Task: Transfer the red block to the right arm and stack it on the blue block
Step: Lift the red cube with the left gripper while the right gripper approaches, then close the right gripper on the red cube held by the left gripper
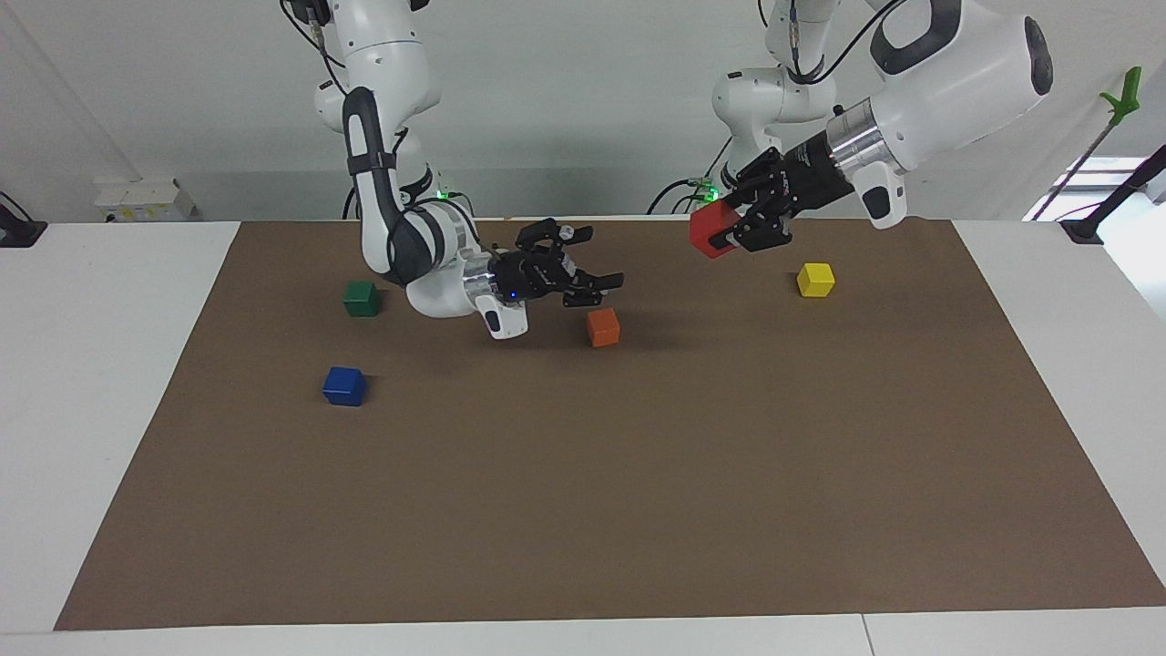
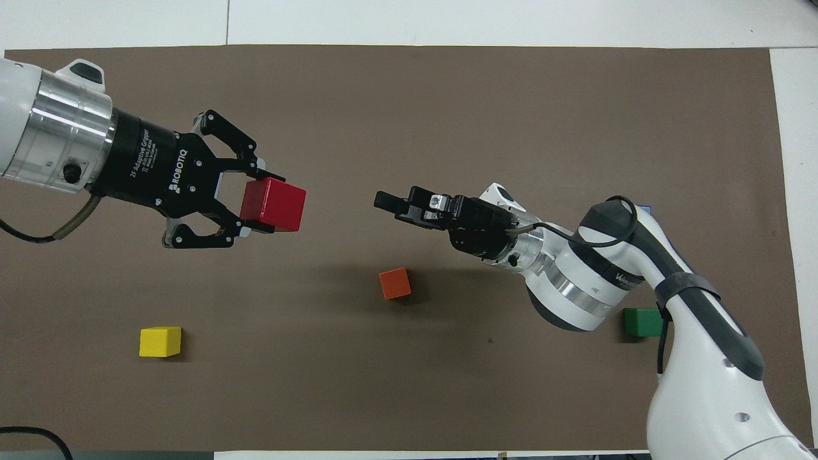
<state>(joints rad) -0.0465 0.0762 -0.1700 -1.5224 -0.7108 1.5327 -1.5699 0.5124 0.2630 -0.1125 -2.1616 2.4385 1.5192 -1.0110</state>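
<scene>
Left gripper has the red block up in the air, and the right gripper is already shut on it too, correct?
Not quite. The left gripper does hold the red block aloft, but the right gripper is open and apart from it, over the orange block, as the facing view shows.

White lettering stood on the black body of the left gripper (image 2: 255,207) in the overhead view: "ROBOTIQ" in large capitals, and beside it, nearer the wrist, a smaller line that read "2F Adaptive Gripper". A further tiny line under that one was too small to read. On a black band of the right arm (image 2: 613,281), close to the silver wrist ring, white lettering was clear of the black cable; only a beginning that looked like "WA" could be made out, and the rest could not be read. In the facing view no lettering was legible on either arm or on any of the blocks.
</scene>
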